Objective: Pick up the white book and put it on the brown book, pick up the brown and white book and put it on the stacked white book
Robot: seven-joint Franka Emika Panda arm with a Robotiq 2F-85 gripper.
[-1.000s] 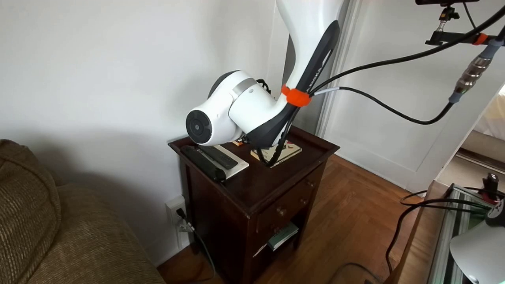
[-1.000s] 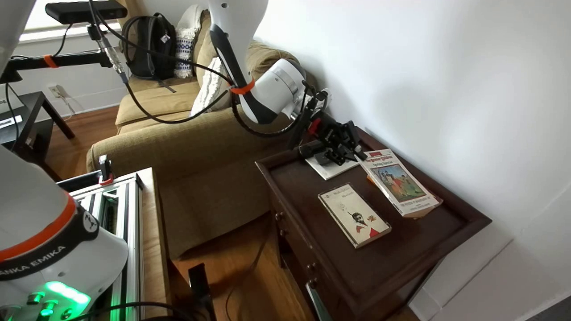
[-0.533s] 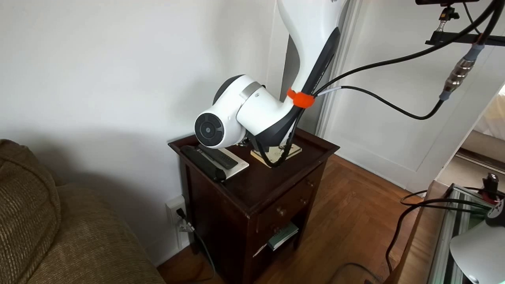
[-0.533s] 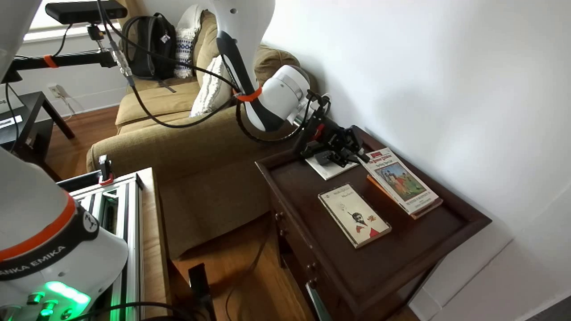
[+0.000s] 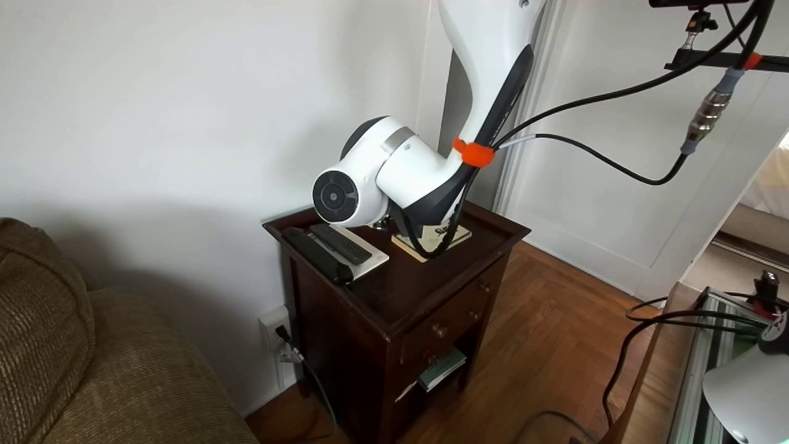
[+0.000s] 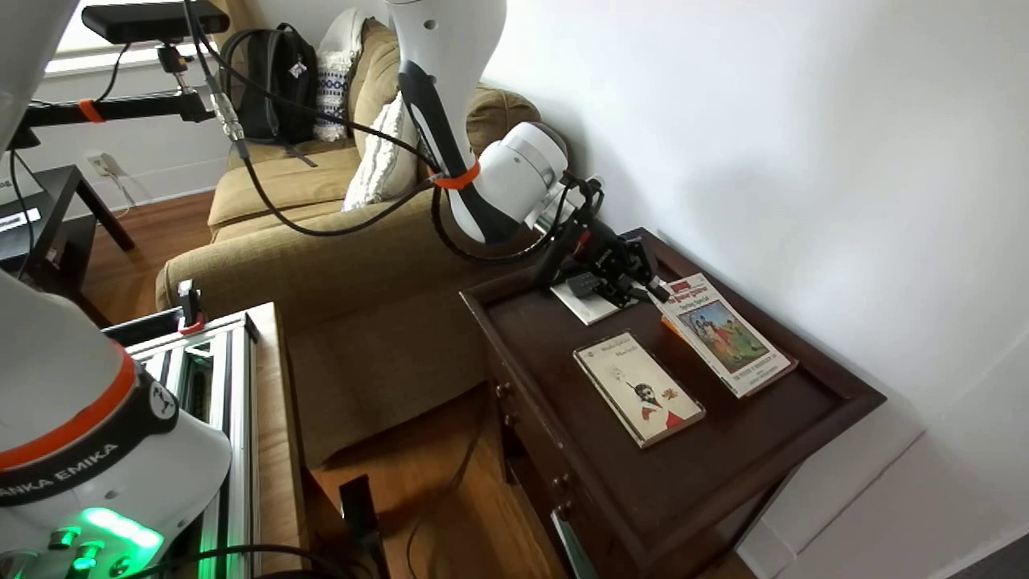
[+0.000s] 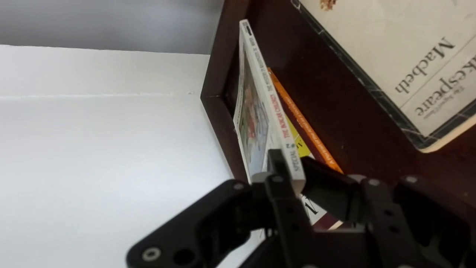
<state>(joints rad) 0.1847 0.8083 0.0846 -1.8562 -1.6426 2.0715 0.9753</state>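
Bearing books point(image 6: 641, 390), dark nightstand point(image 6: 744, 438) beside wall point(image 6: 772, 137).

In my wrist view I read "Macbeth" and a cut-off "kespeare" on the pale book point(image 7: 398, 52), toward the front edge of the surface point(image 6: 756, 458). By the back edge, the white-bordered book point(image 7: 268, 115) says "SPECIAL", "#2", "THE BOXCAR CHILDREN"; the orange-spined book point(image 7: 305, 124) below, "A Portrait of the Artist". My robot base point(image 6: 80, 460) shows "ANKA EMIKA".
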